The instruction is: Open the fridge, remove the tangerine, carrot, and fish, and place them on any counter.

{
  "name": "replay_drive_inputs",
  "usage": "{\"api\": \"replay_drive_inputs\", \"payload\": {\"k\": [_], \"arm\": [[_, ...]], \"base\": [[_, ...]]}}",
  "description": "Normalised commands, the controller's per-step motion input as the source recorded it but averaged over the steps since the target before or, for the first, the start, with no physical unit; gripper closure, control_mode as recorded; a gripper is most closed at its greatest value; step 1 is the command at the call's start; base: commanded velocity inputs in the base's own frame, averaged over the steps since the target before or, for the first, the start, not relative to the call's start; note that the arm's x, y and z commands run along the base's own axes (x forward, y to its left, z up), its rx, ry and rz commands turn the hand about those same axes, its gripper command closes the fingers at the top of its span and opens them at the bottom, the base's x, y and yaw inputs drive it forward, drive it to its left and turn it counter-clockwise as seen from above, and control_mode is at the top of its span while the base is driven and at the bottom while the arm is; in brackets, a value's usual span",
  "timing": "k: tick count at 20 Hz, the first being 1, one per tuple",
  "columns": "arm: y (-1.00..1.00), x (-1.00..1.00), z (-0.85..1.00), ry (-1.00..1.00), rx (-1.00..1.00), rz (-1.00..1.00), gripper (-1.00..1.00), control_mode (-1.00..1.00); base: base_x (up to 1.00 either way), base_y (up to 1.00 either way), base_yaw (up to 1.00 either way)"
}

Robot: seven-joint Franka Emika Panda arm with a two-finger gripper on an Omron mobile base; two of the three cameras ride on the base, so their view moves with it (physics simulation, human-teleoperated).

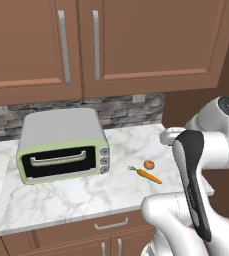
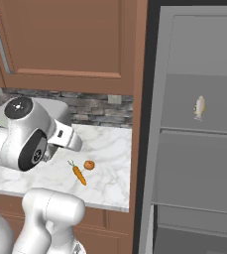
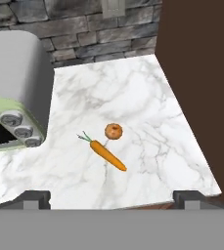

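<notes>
Orange and tapered, the thin carrot (image 3: 108, 156) with its short green top lies flat on the white marble counter with grey veins (image 3: 133, 97). Its green end points to about 10 o'clock in the hand view, its tip to about 4 o'clock. The small round orange tangerine (image 3: 113, 131) sits just beside it, at about 3 o'clock from the green top; I cannot tell if the two touch. The pale-green toaster oven with a grey top (image 1: 61, 145) stands at 9 o'clock from them, well apart. In the right base view the slim silvery-grey fish (image 2: 199, 107) lies flat on a grey shelf inside the tall grey fridge (image 2: 194, 149), which is open, at 3 o'clock from the counter. The two-finger gripper (image 3: 111, 197) hangs above the counter's front edge, its jaws wide apart and holding nothing.
</notes>
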Motion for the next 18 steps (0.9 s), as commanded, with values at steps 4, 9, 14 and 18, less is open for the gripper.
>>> {"api": "replay_drive_inputs", "payload": {"k": [4,9,14,18], "arm": [[0.05,-0.48,0.58,0.00,0.00,0.00,-1.00,-1.00],[0.01,-0.52,0.30,-0.06,-0.01,0.00,-1.00,-1.00],[0.00,-0.50,0.21,-0.06,0.00,0.00,-1.00,-1.00],[0.00,-0.50,0.11,-0.08,0.00,0.00,-1.00,-1.00]], "base": [[0.00,0.00,0.00],[0.00,0.00,0.00],[0.00,0.00,0.00],[0.00,0.00,0.00]]}}
